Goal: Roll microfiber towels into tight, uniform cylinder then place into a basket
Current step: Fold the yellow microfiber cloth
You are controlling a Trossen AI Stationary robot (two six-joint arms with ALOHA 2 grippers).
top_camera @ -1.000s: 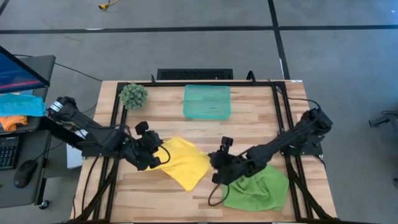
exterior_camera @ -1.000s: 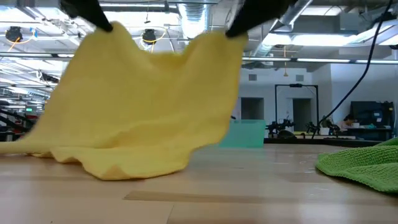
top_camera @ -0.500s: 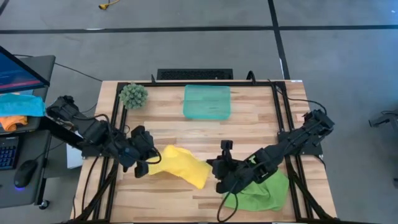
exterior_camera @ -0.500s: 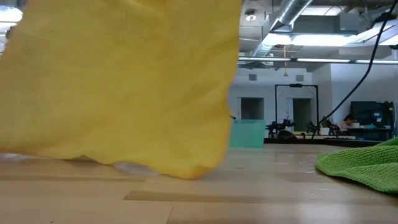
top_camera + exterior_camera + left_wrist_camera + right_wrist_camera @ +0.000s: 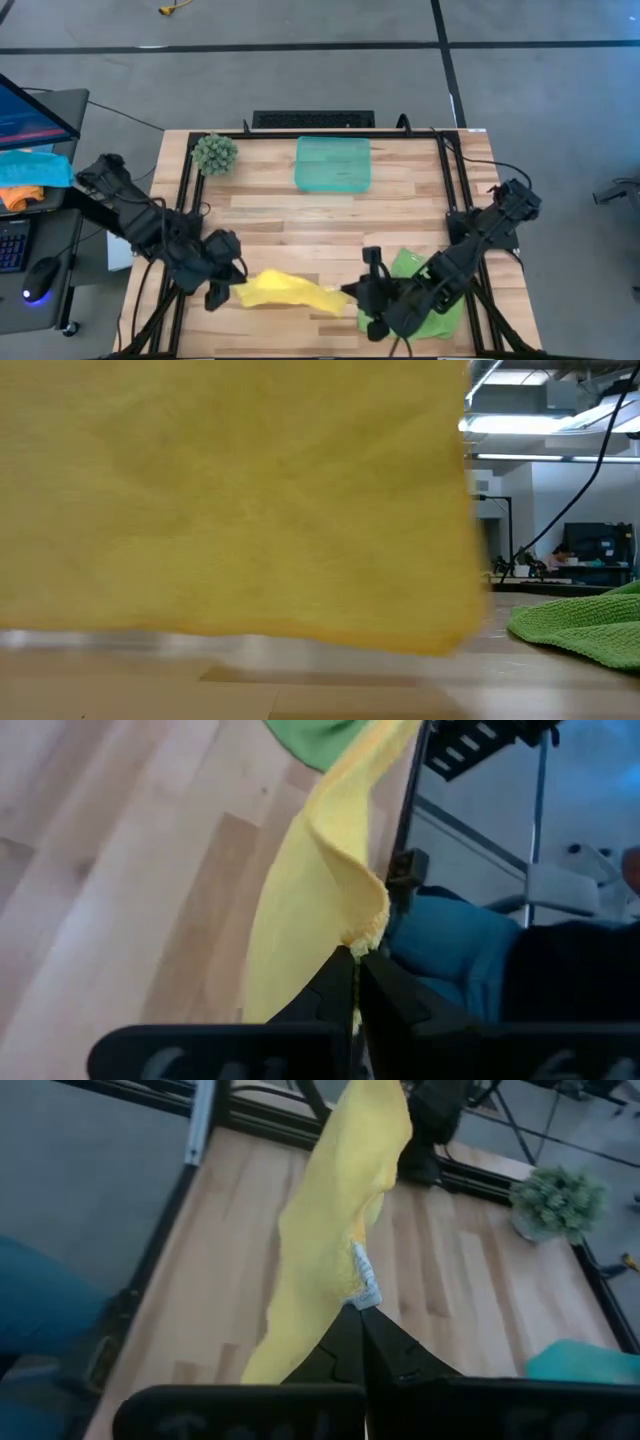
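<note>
The yellow microfiber towel [image 5: 285, 290] hangs as a sheet between my two grippers near the table's front edge and fills most of the low view [image 5: 230, 500]. My left gripper [image 5: 232, 292] is shut on its left end and my right gripper [image 5: 352, 296] on its right end. I cannot tell whether the lower edge [image 5: 300, 635] touches the table. The light green towel [image 5: 435, 300] lies crumpled at the near right, partly under my right arm. The teal basket [image 5: 333, 163] stands at the far middle. My left gripper pinches the yellow towel's upper left corner [image 5: 366, 932] between its two shut fingers [image 5: 335, 982], coming slanting down from the table's left. The cloth hangs below. My right gripper pinches the upper right corner, by the small white label [image 5: 364, 1288], slanting down from the right. The cloth hangs below the fingers [image 5: 345, 1338].
A small green potted plant sits at the far left corner. Black frame rails [image 5: 185, 200] run along both sides of the wooden table. Bare wood lies between the basket and the held towel.
Both grippers have risen and moved toward the table's near edge with the yellow towel. The towel, which lay partly spread on the table, is now drawn up into a hanging sheet and sits closer to the low camera.
</note>
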